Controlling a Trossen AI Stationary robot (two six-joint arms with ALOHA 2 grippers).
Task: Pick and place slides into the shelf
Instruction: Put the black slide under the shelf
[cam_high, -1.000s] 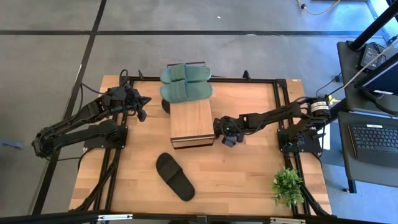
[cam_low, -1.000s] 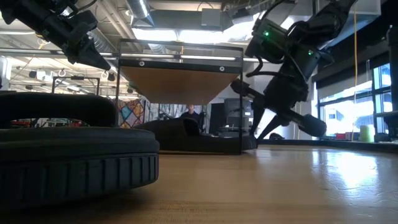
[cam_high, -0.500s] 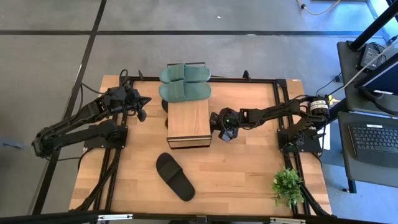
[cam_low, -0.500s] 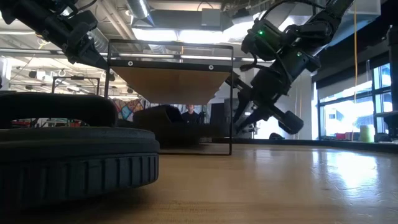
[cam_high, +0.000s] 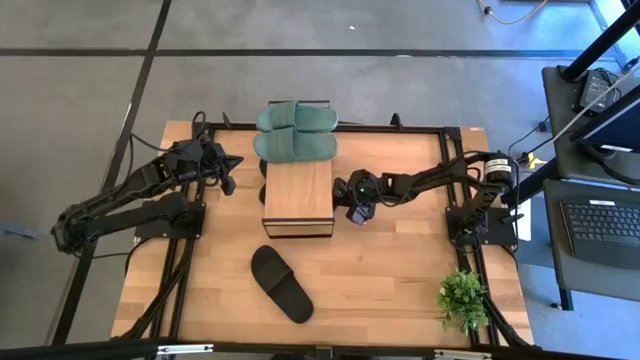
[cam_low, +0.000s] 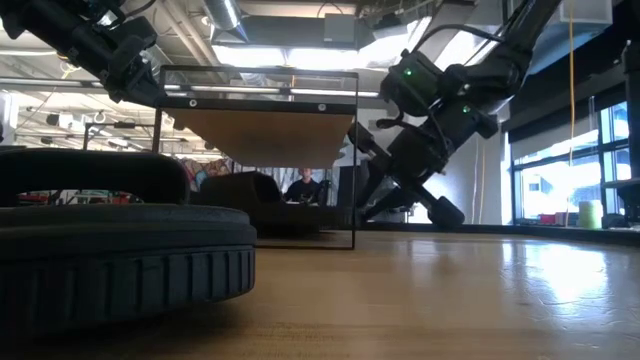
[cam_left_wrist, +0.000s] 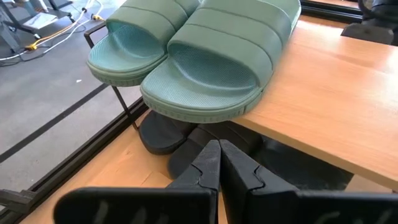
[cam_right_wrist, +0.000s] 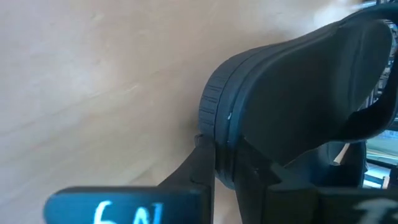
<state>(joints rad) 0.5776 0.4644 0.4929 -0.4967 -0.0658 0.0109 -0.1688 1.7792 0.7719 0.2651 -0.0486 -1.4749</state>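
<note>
Slide (cam_right_wrist: 292, 99) – black, clamped in right claw (cam_high: 357, 205) at shelf's (cam_high: 298, 190) right side, toe in the lower tier – sat under the shelf top; left claw (cam_left_wrist: 217, 163), fingers together, hovered w/ nothing held near green pair (cam_high: 295, 132).

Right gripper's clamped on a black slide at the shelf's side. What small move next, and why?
Probably open the right gripper to release the black slide under the shelf top: the right gripper grips its edge at the rack's side, and the slide is already tucked in. Left gripper waits.
</note>
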